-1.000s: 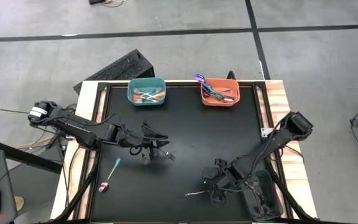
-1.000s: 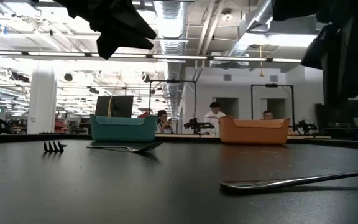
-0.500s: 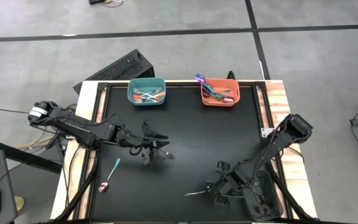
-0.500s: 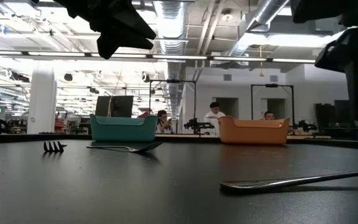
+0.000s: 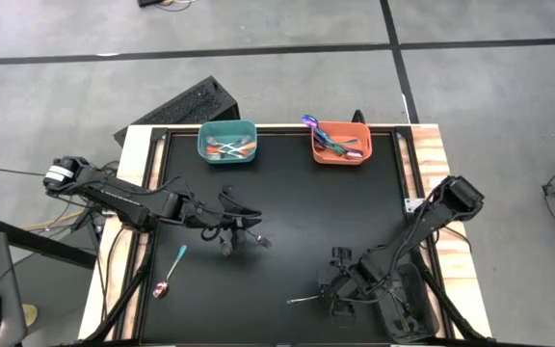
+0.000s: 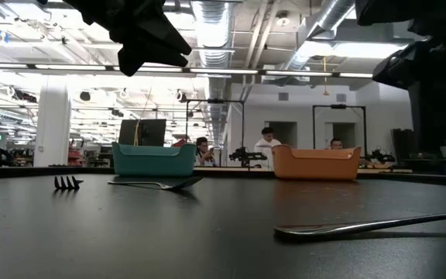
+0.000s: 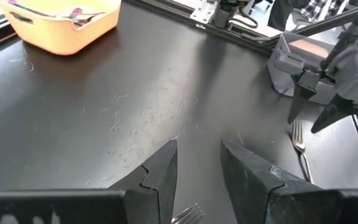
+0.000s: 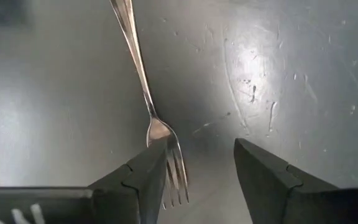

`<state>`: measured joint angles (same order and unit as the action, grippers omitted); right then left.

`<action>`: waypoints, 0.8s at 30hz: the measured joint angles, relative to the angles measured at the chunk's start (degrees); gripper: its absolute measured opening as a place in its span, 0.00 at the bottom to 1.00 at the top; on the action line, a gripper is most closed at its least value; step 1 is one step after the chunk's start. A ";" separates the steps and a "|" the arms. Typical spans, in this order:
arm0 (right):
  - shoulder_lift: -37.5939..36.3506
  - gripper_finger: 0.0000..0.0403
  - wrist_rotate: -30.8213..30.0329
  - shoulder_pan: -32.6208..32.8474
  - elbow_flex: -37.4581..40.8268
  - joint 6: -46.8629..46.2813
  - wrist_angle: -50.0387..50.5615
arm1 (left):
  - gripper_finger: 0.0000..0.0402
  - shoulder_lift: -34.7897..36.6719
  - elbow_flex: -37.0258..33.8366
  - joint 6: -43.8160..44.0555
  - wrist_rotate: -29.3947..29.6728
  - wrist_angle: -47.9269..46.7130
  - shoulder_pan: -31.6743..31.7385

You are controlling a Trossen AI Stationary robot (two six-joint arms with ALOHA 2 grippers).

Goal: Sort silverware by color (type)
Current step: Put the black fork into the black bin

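The silverware is only partly sorted, as far as one can judge. Some pieces already lie in the teal square bin (image 5: 227,142) and in the orange square bin (image 5: 341,143), both at the far edge of the black table top (image 5: 306,217). Four pieces are left on the surface: a spoon with a teal handle and a pink shiny bowl (image 5: 171,272) near the left edge, two forks below the left gripper (image 5: 231,234) in the middle-left part, and a thin metal fork (image 5: 303,300) near the near edge, by the right gripper (image 5: 338,294). So the work is probably more than half done, but it is not finished.

The right gripper hovers low over the metal fork with its fingers (image 8: 143,180) apart and nothing between them; one finger stands just over the tines. The left gripper is also open and holds nothing.

The high view gives the position of all pieces and both bins, but the forks are very small there. The right wrist view shows the metal fork (image 8: 153,118) clearly, tines toward the gripper. The left wrist view shows the tines of one of these two forks between its own fingers (image 7: 157,177), and the right arm far off above the thin metal fork. The low view shows that the forks lie flat, but it does not show the spoon.
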<state>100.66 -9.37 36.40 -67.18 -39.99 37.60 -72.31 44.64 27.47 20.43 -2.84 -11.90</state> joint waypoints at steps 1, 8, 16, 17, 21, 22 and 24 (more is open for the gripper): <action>0.00 0.52 0.00 -0.23 0.00 0.04 0.20 | 0.27 0.00 0.00 0.23 0.03 -0.16 0.00; 0.00 0.51 0.08 -0.87 0.01 2.97 3.88 | 0.27 0.00 0.00 0.78 0.16 -0.25 0.00; 0.00 0.50 0.23 -0.42 0.02 14.39 4.55 | 0.27 0.00 0.00 0.82 0.14 -0.25 0.00; 0.00 0.50 0.24 -0.47 0.02 15.36 4.57 | 0.27 0.00 0.00 0.82 0.14 -0.25 0.00; 0.00 0.50 -0.94 -0.44 0.02 17.64 4.66 | 0.27 0.00 0.00 0.81 0.14 -0.25 0.00; 0.00 0.50 -0.95 -0.44 0.02 17.79 4.65 | 0.27 0.00 0.00 0.82 0.17 -0.25 0.00; 0.00 0.50 -0.86 -0.61 0.02 18.86 4.63 | 0.27 0.00 0.00 0.82 0.36 -0.25 0.00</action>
<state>100.66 -10.23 35.80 -67.16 -21.14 42.23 -72.31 44.64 28.29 20.80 -3.09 -11.90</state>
